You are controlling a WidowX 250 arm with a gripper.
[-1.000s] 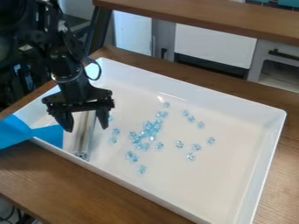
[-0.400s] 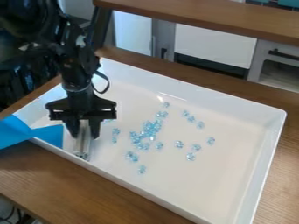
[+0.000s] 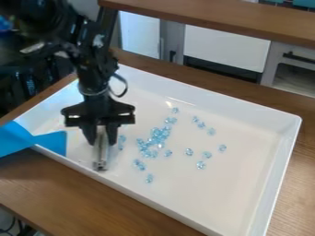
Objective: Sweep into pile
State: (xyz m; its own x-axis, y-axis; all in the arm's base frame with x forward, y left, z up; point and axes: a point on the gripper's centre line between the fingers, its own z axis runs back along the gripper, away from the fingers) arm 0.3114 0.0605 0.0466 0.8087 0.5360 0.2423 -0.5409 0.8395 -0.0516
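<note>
So, nearest you, the brown table is running under the white tray, whose near wall is slanting down toward the bottom right of your view; just inside, one blue bead is sitting nearest that wall, with a little pair of beads lying a bit past it.

Your shiny bar is sticking down from the gripper, its lower end hanging just beside the near wall; whether it's touching the tray floor, you can't really tell from this. Your gripper's fingers are clamping on the bar, one on each side, and they're pointing down at the tray's left part; over at the view's left edge, a blue sheet is draping over the wall, one end resting inside the tray.

Your main clump of beads is sitting around the tray's middle, to the right of the bar and apart from it; a couple more are lying between the clump and the bar, and a loose bunch is scattering off to the right; farther back, a few more are trailing toward the far wall. Behind the tray, white cabinets are standing beyond the table's far edge, and a wooden shelf is crossing in front of them up top.
</note>
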